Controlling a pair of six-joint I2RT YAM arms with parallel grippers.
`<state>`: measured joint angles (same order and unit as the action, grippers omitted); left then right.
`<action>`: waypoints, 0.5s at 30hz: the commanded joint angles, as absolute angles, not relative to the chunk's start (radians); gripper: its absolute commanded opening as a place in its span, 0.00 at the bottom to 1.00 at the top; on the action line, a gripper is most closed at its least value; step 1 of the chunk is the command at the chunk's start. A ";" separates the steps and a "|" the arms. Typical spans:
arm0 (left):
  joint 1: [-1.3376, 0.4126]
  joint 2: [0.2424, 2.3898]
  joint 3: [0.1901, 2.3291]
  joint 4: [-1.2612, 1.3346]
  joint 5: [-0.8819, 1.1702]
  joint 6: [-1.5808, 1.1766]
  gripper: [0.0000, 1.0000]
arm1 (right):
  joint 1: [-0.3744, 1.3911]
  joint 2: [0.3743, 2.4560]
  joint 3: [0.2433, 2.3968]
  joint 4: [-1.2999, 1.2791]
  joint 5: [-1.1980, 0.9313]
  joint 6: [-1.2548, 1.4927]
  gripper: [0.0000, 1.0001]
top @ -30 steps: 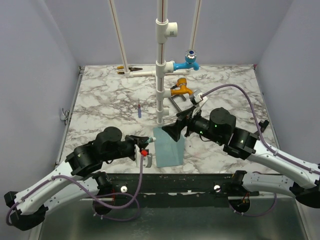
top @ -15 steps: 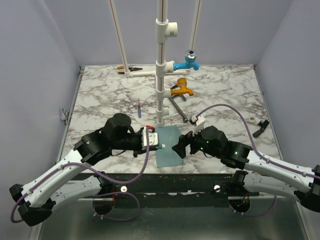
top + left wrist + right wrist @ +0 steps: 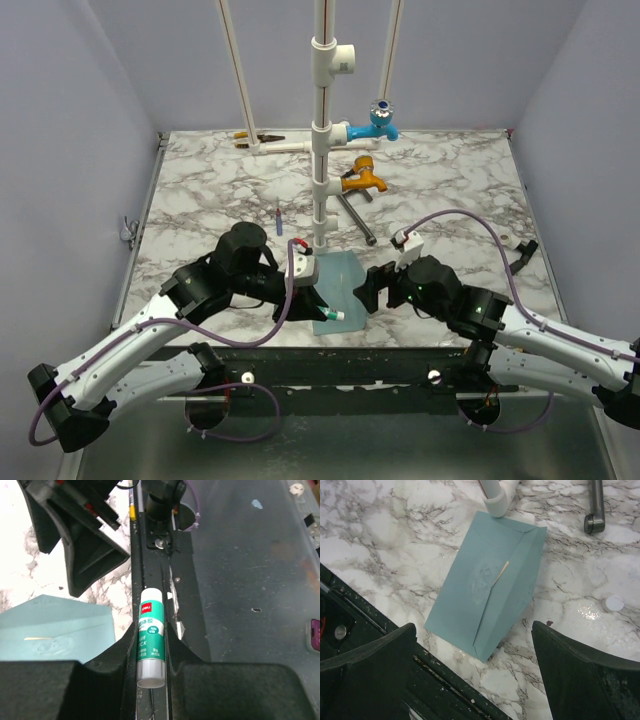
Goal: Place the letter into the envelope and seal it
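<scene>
The left gripper (image 3: 150, 652) is clenched on a glue stick (image 3: 150, 635), which lies along the groove between its fingers. A second ago this gripper sat at the lower left of the top view, off the envelope's left edge; now it has swung in to the envelope's near corner at the lower centre, with the glue stick's tip over the envelope's lower part.

The right gripper (image 3: 472, 630) stands released, jaws wide. It has dropped from the envelope's far end to just beside its right edge.

The envelope (image 3: 490, 590) lies flat with its flap open. A thin tan sliver at the flap edge is probably the letter (image 3: 501, 571), tucked inside. So I judge that insertion is done, and that the glue has either just been applied or is about to be.
</scene>
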<state>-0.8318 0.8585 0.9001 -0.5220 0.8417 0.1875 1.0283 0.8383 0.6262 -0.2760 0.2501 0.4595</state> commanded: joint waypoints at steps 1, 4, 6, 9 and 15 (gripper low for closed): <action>-0.827 0.858 0.883 -0.439 0.961 0.125 0.00 | 1.030 0.823 0.582 -0.280 0.322 0.518 1.00; -0.827 0.865 0.869 -0.404 0.968 0.097 0.00 | 1.029 0.817 0.571 -0.241 0.287 0.493 1.00; -0.826 0.865 0.858 -0.382 0.978 0.083 0.00 | 1.029 0.810 0.569 -0.233 0.277 0.472 1.00; -0.826 0.862 0.834 -0.341 0.982 0.049 0.00 | 1.027 0.811 0.577 -0.230 0.259 0.452 1.00; -0.802 0.845 0.804 -0.299 0.928 0.042 0.00 | 1.024 0.797 0.573 -0.201 0.127 0.392 1.00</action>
